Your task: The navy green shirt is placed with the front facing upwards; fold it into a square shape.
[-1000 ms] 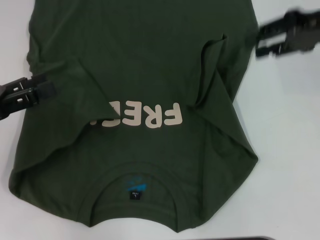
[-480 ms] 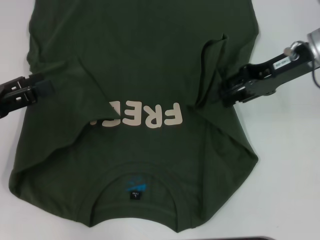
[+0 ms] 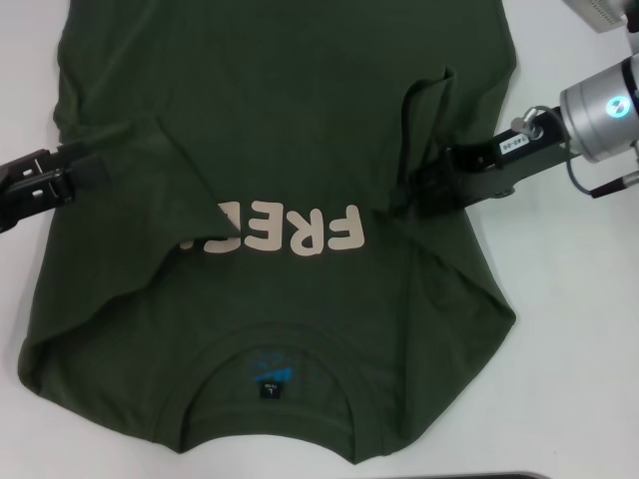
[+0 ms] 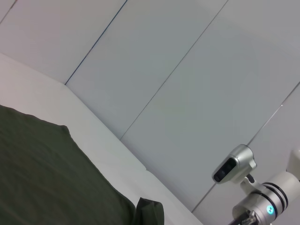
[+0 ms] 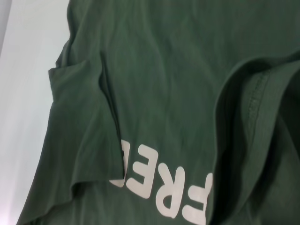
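Observation:
The navy green shirt [image 3: 280,120] lies flat on the white table, front up, with its collar [image 3: 270,344] and blue neck label [image 3: 268,374] nearest me. The cream "FREE" lettering [image 3: 300,235] is partly covered by the left sleeve [image 3: 170,190], which is folded inward. The right sleeve [image 3: 424,140] is folded inward too. My left gripper [image 3: 85,172] is high over the shirt's left edge. My right gripper [image 3: 407,192] reaches in over the shirt's right side, at the base of the folded right sleeve. The right wrist view shows the shirt [image 5: 164,70] and its lettering [image 5: 159,187].
Bare white table [image 3: 579,319] lies on both sides of the shirt. A dark object [image 3: 479,476] sits at the near table edge. The left wrist view shows the shirt's edge [image 4: 47,173], a panelled wall and my right arm [image 4: 262,206].
My right gripper has swung in from the far right, off the shirt, onto the shirt's right side by the folded sleeve. My left gripper has stayed where it was.

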Controlling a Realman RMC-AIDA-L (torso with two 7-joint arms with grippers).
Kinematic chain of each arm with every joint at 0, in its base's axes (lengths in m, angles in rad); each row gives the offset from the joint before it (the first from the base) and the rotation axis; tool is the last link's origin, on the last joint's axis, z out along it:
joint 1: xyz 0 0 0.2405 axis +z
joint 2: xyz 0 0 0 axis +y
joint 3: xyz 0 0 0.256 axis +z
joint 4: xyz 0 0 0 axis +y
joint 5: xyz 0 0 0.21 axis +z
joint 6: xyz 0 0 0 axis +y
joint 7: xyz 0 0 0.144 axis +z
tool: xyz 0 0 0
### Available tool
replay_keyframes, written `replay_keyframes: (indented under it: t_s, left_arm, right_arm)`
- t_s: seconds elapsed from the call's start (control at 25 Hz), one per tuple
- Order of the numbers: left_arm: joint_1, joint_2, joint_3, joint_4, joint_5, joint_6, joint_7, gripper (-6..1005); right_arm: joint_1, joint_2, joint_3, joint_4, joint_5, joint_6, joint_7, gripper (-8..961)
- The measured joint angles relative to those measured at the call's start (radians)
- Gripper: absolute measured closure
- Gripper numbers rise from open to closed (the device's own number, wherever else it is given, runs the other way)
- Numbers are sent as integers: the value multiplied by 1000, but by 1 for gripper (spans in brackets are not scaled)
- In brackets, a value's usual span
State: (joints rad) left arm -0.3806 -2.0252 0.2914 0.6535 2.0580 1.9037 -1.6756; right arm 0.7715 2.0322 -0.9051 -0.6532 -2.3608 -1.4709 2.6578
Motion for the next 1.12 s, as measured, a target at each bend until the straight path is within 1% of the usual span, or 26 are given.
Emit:
replay_keyframes:
  t_s: [0.16,0.32,0.44,0.6,0.64,0.68,0.8,0.84,0.88,0.92,0.96,1.0,1.04,1.08,1.12]
  left_arm:
    - [0,0,0,-1,0,-3,0,158]
    - [0,-2,0,-2,-1,-9,0,158]
    - [0,-3,0,-3,-1,-10,1,157]
    - [0,-3,0,-3,-1,-11,1,157]
    - [0,-3,0,-3,-1,-11,1,157]
    - [0,-3,0,-3,-1,-11,1,157]
    - [0,-3,0,-2,-1,-11,1,158]
    - [0,-3,0,-2,-3,-10,1,158]
    - [1,-3,0,-2,-5,-8,1,158]
    - [2,-3,0,-1,-8,-6,1,158]
    - [2,-3,0,-1,-9,-5,1,158]
    - [5,-2,0,-1,-12,-4,0,158]
    - [7,-1,-1,-1,-16,-4,-2,158]
    - [9,0,-1,-1,-18,-3,-3,158]
    - [11,1,-1,-1,-21,-3,-4,157]
  right_arm:
    - [4,11,1,25,1,59,-6,387]
    - [2,38,12,29,30,143,-19,388]
    - [-2,50,13,33,97,191,-53,388]
    - [-7,52,19,84,258,249,-133,388]
    - [-9,52,24,120,344,266,-181,387]
    - [-9,52,24,120,344,266,-181,387]
    - [-16,50,34,148,442,277,-246,387]
    - [-20,44,36,146,459,273,-252,387]
    - [-20,44,36,146,459,273,-252,387]
    - [-21,38,35,143,459,263,-246,387]
    - [-22,25,34,140,457,243,-236,387]
    - [-24,9,34,137,455,224,-224,387]
    - [-27,-10,35,131,454,200,-212,387]
    - [-34,-35,37,119,454,175,-196,387]
    - [-41,-51,37,109,454,158,-185,387]
